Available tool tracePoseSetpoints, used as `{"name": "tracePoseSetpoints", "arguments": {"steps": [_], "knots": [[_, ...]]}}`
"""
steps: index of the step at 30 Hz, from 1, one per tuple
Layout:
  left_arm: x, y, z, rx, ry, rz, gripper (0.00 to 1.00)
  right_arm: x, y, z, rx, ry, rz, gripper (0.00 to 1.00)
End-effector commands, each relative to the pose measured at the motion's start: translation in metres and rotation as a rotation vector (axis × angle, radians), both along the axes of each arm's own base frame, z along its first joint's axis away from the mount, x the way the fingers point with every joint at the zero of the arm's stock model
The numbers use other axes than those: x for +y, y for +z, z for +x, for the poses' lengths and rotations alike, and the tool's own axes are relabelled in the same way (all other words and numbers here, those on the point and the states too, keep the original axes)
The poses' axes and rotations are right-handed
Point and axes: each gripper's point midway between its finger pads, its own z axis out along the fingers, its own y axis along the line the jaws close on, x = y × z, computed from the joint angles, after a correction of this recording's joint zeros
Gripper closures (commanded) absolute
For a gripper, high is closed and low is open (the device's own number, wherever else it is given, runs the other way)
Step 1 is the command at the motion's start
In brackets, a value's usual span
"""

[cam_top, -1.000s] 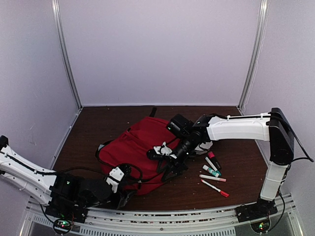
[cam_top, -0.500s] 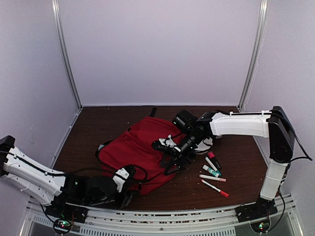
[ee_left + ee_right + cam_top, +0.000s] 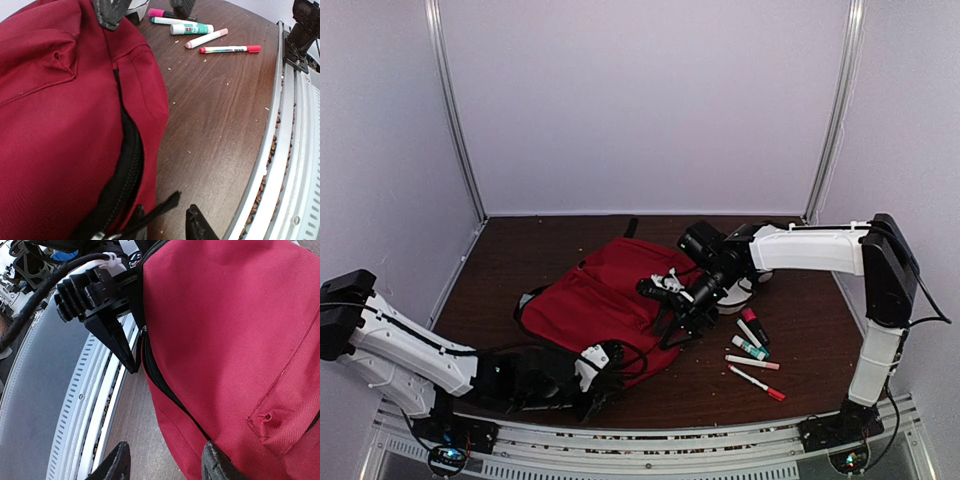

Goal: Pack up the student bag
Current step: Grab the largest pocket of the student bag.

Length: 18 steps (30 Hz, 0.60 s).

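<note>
Red fabric backpack (image 3: 590, 300) with black zippers is lying mid-table on dark wood (image 3: 215, 115). Right gripper (image 3: 166, 455) is hovering at its edge with fingers apart. Left gripper (image 3: 166, 217) is straddling a black zipper pull (image 3: 161, 206), and I cannot tell whether it is clamped.

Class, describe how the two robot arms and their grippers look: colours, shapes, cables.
The left arm and right arm have smooth white shells between black joint blocks. Black cables loop alongside them. The left gripper and right gripper carry black, wedge-shaped fingers that taper to a point, and white plastic parts sit on the gripper bodies.
</note>
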Motion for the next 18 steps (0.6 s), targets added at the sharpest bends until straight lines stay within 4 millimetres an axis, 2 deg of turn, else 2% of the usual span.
{"name": "tracePoseSetpoints", "arguments": {"steps": [1,8,9,11,12,14,18], "knots": [[-0.022,0.023,0.005,-0.037,-0.021,-0.077,0.74,0.001,0.005,0.000,0.018,0.011,0.017,0.52],[-0.001,0.021,0.024,-0.036,0.125,-0.062,0.81,-0.001,0.004,-0.002,0.017,0.010,0.014,0.52],[0.002,0.019,0.026,-0.029,0.148,-0.058,0.78,-0.001,0.004,-0.002,0.019,0.009,0.014,0.52],[0.009,0.017,0.032,-0.018,0.201,-0.044,0.59,-0.001,0.004,-0.003,0.024,0.009,0.014,0.52],[0.012,0.016,0.034,-0.013,0.226,-0.039,0.55,-0.002,0.004,-0.003,0.025,0.009,0.014,0.52],[0.017,0.012,0.037,0.004,0.260,-0.035,0.52,-0.002,0.004,-0.004,0.027,0.011,0.013,0.52],[0.021,0.016,0.035,0.028,0.253,-0.129,0.54,-0.002,0.003,-0.005,0.033,0.012,0.013,0.52]]}}
